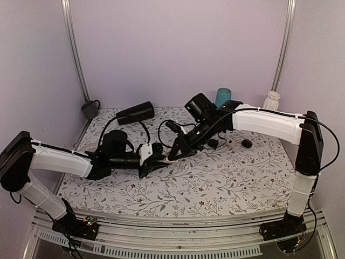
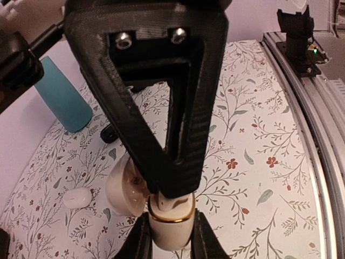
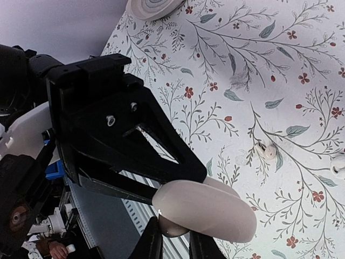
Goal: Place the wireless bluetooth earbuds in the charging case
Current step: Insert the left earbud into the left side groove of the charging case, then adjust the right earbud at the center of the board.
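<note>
White and glossy, the case (image 2: 170, 229) sits mid-table with both tools clamped on it. My left gripper (image 2: 171, 238) pinches its base and my right gripper (image 3: 175, 244) grasps the lid half. I judge we're at opening. Earbuds (image 3: 267, 151) lie loose on the cloth (image 3: 302, 54), none seated. Next, one gripper must let go and fetch one while the other steadies the wells upward.

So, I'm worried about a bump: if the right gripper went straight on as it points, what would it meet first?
The case, held by the left gripper, lid open. It sits right at the fingers of the right gripper. Whether they touch, I cannot tell.
</note>
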### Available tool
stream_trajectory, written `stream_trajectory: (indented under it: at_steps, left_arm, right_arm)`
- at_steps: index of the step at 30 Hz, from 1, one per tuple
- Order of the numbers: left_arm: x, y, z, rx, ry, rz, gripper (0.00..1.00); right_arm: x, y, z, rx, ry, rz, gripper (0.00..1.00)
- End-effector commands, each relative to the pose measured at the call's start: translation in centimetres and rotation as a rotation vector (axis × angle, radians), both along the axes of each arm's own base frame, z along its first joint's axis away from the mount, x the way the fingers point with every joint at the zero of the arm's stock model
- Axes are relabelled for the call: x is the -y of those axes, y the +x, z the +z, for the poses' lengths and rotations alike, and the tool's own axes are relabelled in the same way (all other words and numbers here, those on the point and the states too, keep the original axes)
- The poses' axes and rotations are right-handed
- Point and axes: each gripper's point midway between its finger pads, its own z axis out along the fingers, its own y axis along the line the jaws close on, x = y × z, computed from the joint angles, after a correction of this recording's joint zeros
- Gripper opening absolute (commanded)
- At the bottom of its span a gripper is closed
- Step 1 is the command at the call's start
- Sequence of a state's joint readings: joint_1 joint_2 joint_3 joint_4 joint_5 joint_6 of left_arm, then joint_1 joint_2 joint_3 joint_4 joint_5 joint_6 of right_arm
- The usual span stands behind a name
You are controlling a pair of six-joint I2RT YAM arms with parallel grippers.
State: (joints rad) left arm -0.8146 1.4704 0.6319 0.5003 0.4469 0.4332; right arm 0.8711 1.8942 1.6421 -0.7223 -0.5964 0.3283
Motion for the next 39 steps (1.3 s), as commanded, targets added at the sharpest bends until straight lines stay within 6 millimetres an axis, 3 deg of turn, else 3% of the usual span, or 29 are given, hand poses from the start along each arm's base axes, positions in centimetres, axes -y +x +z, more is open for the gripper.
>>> stream_trajectory:
  at_steps: [1, 6, 17, 29, 30, 34, 39]
  left_arm:
    - [1.8, -1.7, 4.3, 0.099, -0.143, -0.081, 0.0]
    - [1.8, -1.5, 4.2, 0.093, -0.158, -0.071, 0.0]
    - [1.5, -0.7, 3.5, 0.043, -0.176, -0.031, 0.0]
    - [0.4, 1.0, 3.3, -0.041, -0.222, -0.002, 0.0]
    - [0.3, 1.2, 3.3, -0.047, -0.225, 0.004, 0.0]
    - [-0.5, 2.4, 3.4, -0.076, -0.233, 0.056, 0.0]
    - [-1.6, 4.1, 4.2, -0.099, -0.268, 0.138, 0.0]
  right_arm:
    - [-0.6, 1.7, -1.2, 0.003, -0.015, -0.05, 0.16]
    - [-0.5, 1.9, -1.2, 0.004, -0.022, -0.065, 0.18]
    - [-0.2, 2.3, 0.2, 0.051, -0.001, -0.094, 0.34]
    - [2.3, 1.8, 3.0, 0.204, 0.076, -0.134, 0.5]
    - [2.7, 1.7, 4.0, 0.241, 0.1, -0.142, 0.51]
    - [4.9, 1.1, 3.7, 0.335, 0.117, -0.165, 0.55]
    - [6.4, -0.3, 1.1, 0.368, 0.118, -0.196, 0.56]
